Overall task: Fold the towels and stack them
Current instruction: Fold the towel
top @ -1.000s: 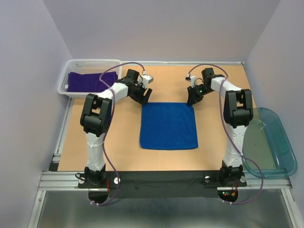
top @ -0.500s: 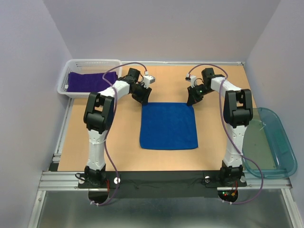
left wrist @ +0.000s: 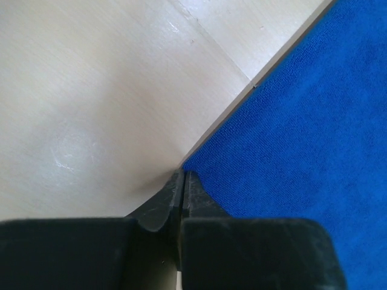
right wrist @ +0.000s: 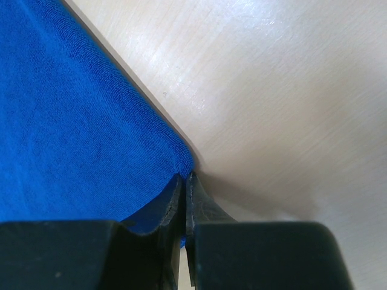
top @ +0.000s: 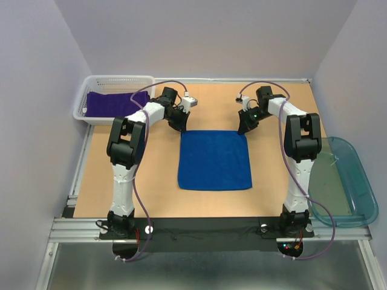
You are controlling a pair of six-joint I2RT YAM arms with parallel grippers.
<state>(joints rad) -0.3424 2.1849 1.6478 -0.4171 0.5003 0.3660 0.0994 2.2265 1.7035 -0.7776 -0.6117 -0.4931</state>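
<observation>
A bright blue towel [top: 214,160] lies flat in the middle of the table. My left gripper [top: 181,128] is down at its far left corner. In the left wrist view the jaws [left wrist: 183,175] are pressed together, with the corner of the blue towel [left wrist: 302,133] meeting their tips. My right gripper [top: 243,129] is at the far right corner. In the right wrist view it [right wrist: 186,176] is shut on the corner of the blue towel [right wrist: 72,133], which curls up into the jaws. A dark purple towel [top: 109,103] lies folded in the white basket [top: 121,78].
The white basket stands at the table's far left corner. A clear teal bin [top: 357,181] hangs off the right edge beside the right arm. Grey walls close in the back and both sides.
My left gripper came down onto the far left corner of the blue towel and went from open to shut. The right gripper stayed at its corner. The towel still lies flat.
</observation>
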